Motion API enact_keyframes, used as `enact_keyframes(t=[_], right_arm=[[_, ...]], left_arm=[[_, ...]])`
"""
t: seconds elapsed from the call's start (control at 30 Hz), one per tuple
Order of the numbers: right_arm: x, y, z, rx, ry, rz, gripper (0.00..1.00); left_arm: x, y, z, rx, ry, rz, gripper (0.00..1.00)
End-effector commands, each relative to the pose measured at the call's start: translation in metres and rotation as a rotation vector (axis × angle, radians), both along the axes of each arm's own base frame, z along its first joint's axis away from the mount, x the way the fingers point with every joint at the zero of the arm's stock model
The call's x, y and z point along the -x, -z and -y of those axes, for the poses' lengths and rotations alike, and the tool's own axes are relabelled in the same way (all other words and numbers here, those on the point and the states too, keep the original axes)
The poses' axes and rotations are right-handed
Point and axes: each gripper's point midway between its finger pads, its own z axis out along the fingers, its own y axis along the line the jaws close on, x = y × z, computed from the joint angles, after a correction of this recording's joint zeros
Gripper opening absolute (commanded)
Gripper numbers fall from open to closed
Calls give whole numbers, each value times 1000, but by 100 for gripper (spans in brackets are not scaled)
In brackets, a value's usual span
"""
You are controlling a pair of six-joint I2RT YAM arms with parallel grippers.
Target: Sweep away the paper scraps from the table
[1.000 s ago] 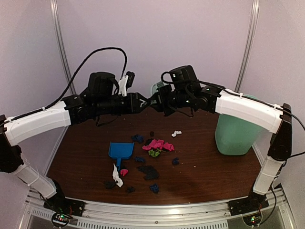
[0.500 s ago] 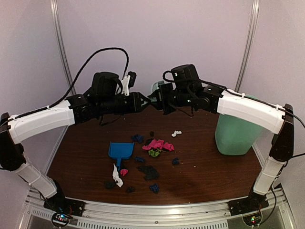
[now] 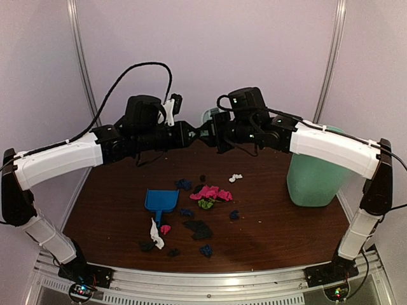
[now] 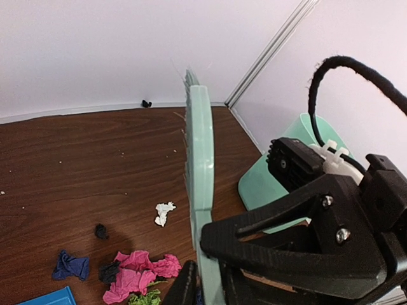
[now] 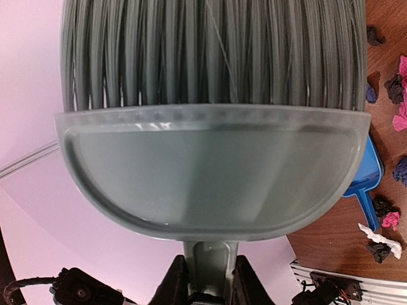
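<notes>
from above, the mint-green plastic hand brush [image 3: 208, 116] is almost wholly hidden between the two wrists; only a pale sliver shows. whether the left jaws grip it cannot be told: in the left wrist view one finger [image 4: 186, 286] shows just left of the brush, cut off by the bottom edge, and the other is hidden behind the brush. in the right wrist view the brush head covers most of the picture, and its bristles run off the top edge. right of the brush, the blue plastic dustpan [image 5: 372, 168] is half hidden and crumpled paper scraps [image 5: 402, 108] are cut by the picture's edge. beyond the brush, a black speck [image 4: 146, 103] is too small to identify.
</notes>
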Motion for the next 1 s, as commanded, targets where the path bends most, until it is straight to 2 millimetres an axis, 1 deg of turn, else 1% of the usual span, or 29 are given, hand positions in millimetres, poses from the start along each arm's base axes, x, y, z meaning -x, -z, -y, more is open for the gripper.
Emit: enact_keyframes(t=[0.0,0.1,0.2,0.27,0.4,0.57,0.67,0.77,0.8,0.87,0.97], right_arm=[[7,-33,8,-66,18,57,0],[6,-33,8,-72,16,57,0],[7,-33,7,-75,12,57,0],[7,-35,7,-81,10,62,0],[8,-36,6,-82,1,67,0],[12,-29,13,-72,4,83,0],[16,-24,18,-69,-6,118,1],[17,-21,22,-31,-50,200,17],[17,-24,21,-27,-75,242,19],[18,-22,24,8,-124,296,25],[14,-12,30,114,-177,349,31]], left_arm=[[-6,-17,4,46,-12,40,24],[-5,-14,4,41,-13,38,24],[-5,-12,4,38,-11,35,20],[-5,-10,4,32,-10,30,15],[-5,-8,3,22,-13,26,0],[-4,-6,-4,13,-38,13,0],[-2,-11,-13,17,-63,22,0],[-1,-15,-26,4,-106,35,0],[-2,-16,-31,-7,-123,39,0],[-1,-19,-41,-30,-151,52,0],[2,-19,-57,-71,-192,69,0]])
